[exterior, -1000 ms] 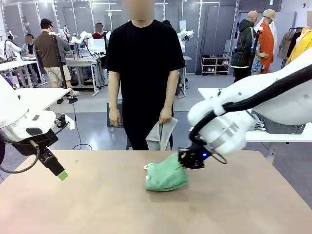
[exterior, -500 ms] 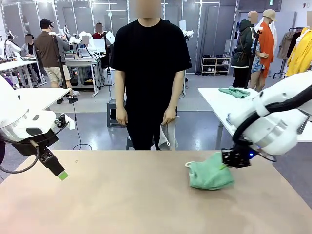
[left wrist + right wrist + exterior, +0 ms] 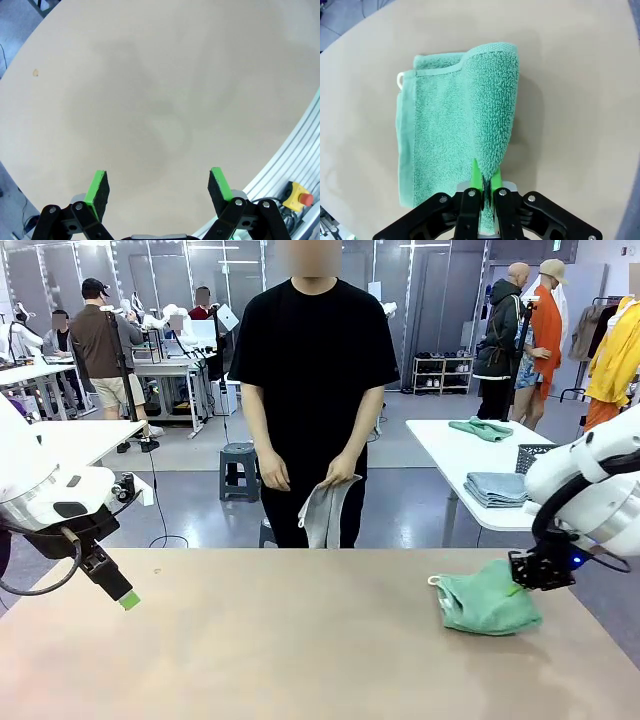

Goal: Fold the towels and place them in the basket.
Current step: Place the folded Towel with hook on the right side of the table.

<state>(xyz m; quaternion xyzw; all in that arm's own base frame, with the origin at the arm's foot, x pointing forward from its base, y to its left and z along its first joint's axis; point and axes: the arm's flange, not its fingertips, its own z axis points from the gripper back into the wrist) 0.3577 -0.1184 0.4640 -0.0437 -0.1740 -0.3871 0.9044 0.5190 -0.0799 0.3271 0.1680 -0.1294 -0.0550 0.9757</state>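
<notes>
While the left pincer (image 3: 159,181) gapes, the right pincer (image 3: 482,176) clamps the mint-green towel (image 3: 447,125) on the table (image 3: 270,645).

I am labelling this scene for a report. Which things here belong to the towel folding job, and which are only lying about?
Belongs to the job:
mint-green towel, pinched by the right fingers
pale towel, held by the person

Only lying about:
stool
yellow garment
</notes>
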